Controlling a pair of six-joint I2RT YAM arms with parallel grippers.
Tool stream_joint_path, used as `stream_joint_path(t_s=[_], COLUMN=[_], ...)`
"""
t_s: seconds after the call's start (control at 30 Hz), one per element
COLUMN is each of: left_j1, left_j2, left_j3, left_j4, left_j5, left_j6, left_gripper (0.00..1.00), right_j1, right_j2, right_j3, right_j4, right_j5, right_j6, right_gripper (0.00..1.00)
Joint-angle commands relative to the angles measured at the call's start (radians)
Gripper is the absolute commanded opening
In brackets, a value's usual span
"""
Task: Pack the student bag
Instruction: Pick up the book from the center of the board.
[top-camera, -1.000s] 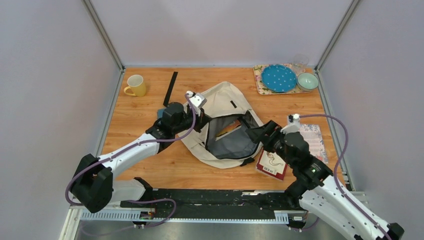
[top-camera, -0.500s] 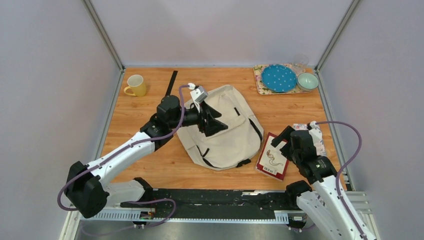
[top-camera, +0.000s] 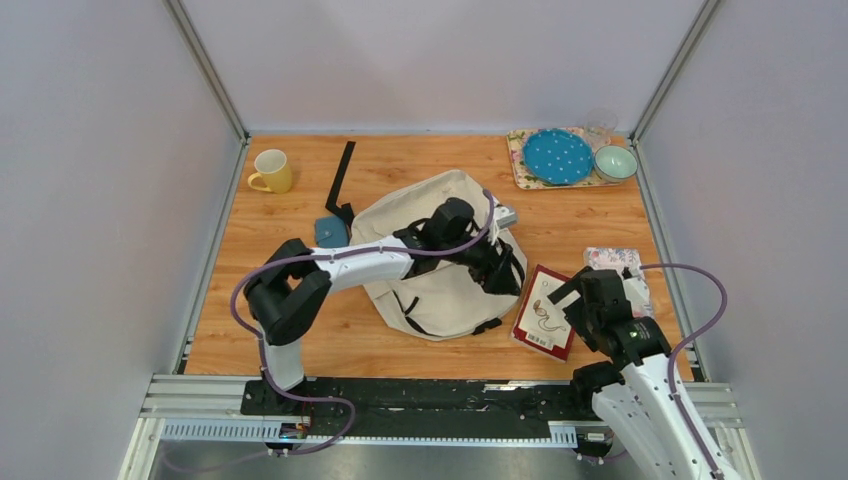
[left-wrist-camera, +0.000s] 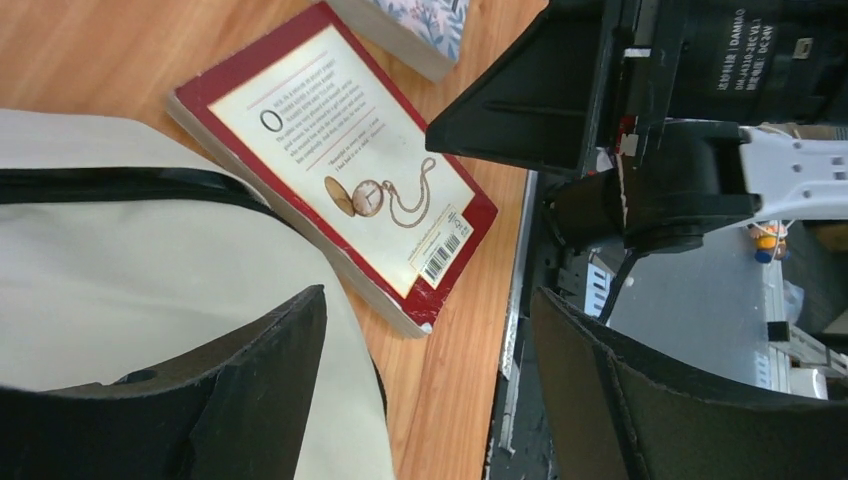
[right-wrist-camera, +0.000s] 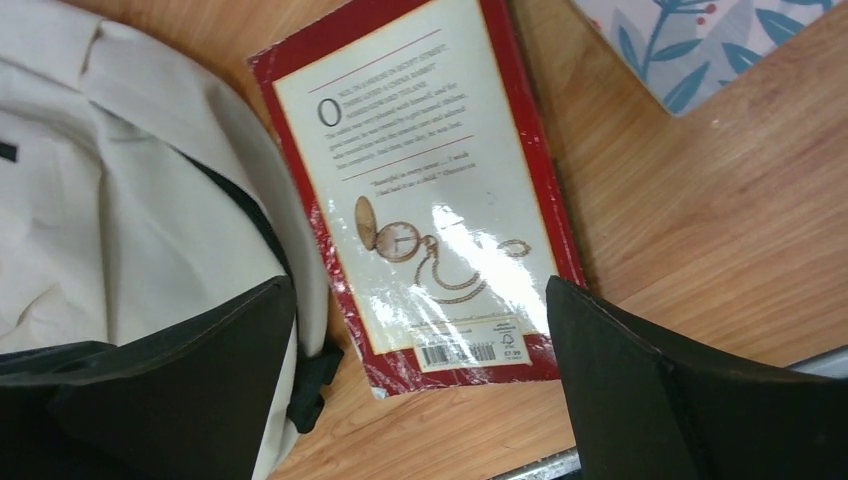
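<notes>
- the student bag (top-camera: 440, 300) lies flat in the middle of the wooden worktop (top-camera: 235, 330), with its black straps at its near edge.
- the left gripper (left-wrist-camera: 428, 300) hovers over the bag's right edge, fingers apart, nothing between them.
- a red-bordered book (top-camera: 543, 325) lies back cover up just beside the bag's right side.
- the right gripper (right-wrist-camera: 420, 285) hangs above that book's near end, fingers spread wide and empty.
- a floral book (top-camera: 625, 265) lies just right of the red one.
- a yellow mug (top-camera: 272, 170) stands at the far left, and a tray (top-camera: 520, 160) with a blue plate (top-camera: 557, 156) and a bowl (top-camera: 615, 162) at the far right.
</notes>
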Motion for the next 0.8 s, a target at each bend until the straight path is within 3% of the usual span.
stream_joint_path(t_s=[0.0,0.27,0.67,0.77], left_j1=[-0.048,-0.115,-0.149,-0.149], left_j2=[0.091,0.2,0.329,0.349], left_j3=[0.123,0.155,0.204,0.203], left_j4=[-0.06,-0.12,-0.233,-0.206], left_j5=[0.017,-0.049,-0.191,-0.161], left_j6=[-0.006,-0.014,0.006,-0.011], left_gripper=[0.81,0.81,0.79,0.79], right_j1=[-0.08,-0.345,-0.387,-0.388], right_j2=[0.044,0.072,0.083,0.086], right_j3=[-0.03,-0.13,-0.188,-0.194], right_j4=[0.047,0.193,0.259,0.278], right_j5=[0.002,-0.289,-0.372,-0.391], right_j6=[0.014,-0.109,-0.162,-0.171], right_gripper=[1.0,0.99,0.99,0.99])
